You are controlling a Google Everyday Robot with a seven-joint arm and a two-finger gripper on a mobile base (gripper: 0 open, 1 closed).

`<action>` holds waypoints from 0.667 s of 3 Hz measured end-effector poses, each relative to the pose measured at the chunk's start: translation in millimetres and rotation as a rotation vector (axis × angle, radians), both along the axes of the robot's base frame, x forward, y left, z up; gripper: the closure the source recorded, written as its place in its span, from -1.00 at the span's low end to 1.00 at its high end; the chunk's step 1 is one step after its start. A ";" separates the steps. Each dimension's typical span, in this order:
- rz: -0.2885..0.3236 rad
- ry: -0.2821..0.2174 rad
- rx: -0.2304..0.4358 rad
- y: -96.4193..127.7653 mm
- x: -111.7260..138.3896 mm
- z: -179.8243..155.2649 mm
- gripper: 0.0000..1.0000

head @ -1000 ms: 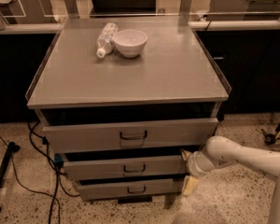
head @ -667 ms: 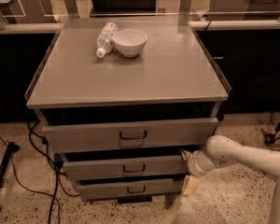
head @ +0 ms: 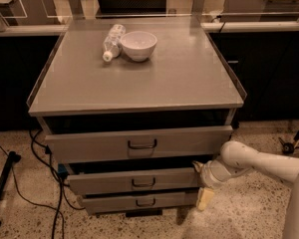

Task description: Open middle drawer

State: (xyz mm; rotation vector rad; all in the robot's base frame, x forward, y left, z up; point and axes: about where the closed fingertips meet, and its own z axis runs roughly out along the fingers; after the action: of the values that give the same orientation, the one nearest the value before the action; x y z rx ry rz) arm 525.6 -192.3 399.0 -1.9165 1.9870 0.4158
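Observation:
The middle drawer (head: 134,181) is a shallow grey front with a small dark loop handle (head: 141,182), second of the cabinet's three. It stands out a little from the cabinet, less far than the taller top drawer (head: 139,143) above it. My gripper (head: 203,190) is at the middle drawer's right end, low beside the cabinet, its pale fingers pointing down toward the floor. My white arm (head: 261,163) reaches in from the right edge.
A white bowl (head: 138,45) and a plastic bottle (head: 112,42) lying on its side sit on the cabinet top (head: 139,78). The lowest drawer (head: 139,202) is just below. Black cables (head: 35,183) and a stand leg (head: 0,193) lie on the floor at left. A wheeled base (head: 296,141) is at right.

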 end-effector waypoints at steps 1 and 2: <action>0.021 0.072 -0.020 2.7 -11.9 -0.3 -1.00; 0.022 0.076 -0.021 2.8 -12.7 2.5 -1.00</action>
State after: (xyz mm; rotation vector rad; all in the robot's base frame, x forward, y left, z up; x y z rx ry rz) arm 512.9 -189.5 401.5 -1.9648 2.0274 0.4822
